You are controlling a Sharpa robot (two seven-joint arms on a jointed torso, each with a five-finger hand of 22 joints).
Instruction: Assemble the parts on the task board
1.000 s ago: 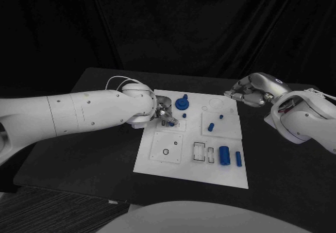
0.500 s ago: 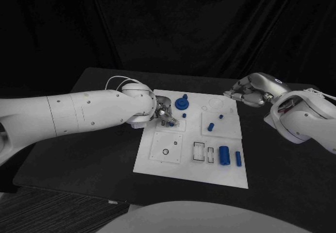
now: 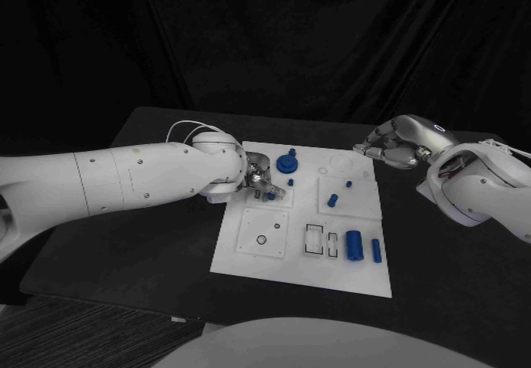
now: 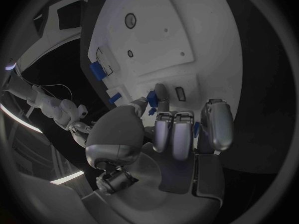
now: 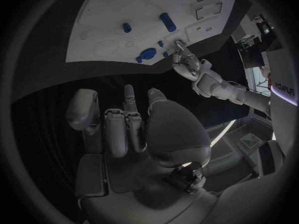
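Dim, dark surroundings; strong fisheye bending in wrist views.

The desk [image 3: 133, 238] is black. On it lies a white board [image 3: 298, 264] marked with thin black outlines of rectangles and circles. The small pieces on the board are blue: a round knob [image 3: 288, 162], a fat cylinder [image 3: 354, 244], a thin peg [image 3: 377, 251] and a short peg [image 3: 332, 200]. Both arms are white; the left robot hand [image 3: 261, 182] and the right robot hand [image 3: 390, 147] are silver-grey metal. The backdrop is black cloth.

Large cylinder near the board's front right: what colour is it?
Blue; the large cylinder shows best in the head view.
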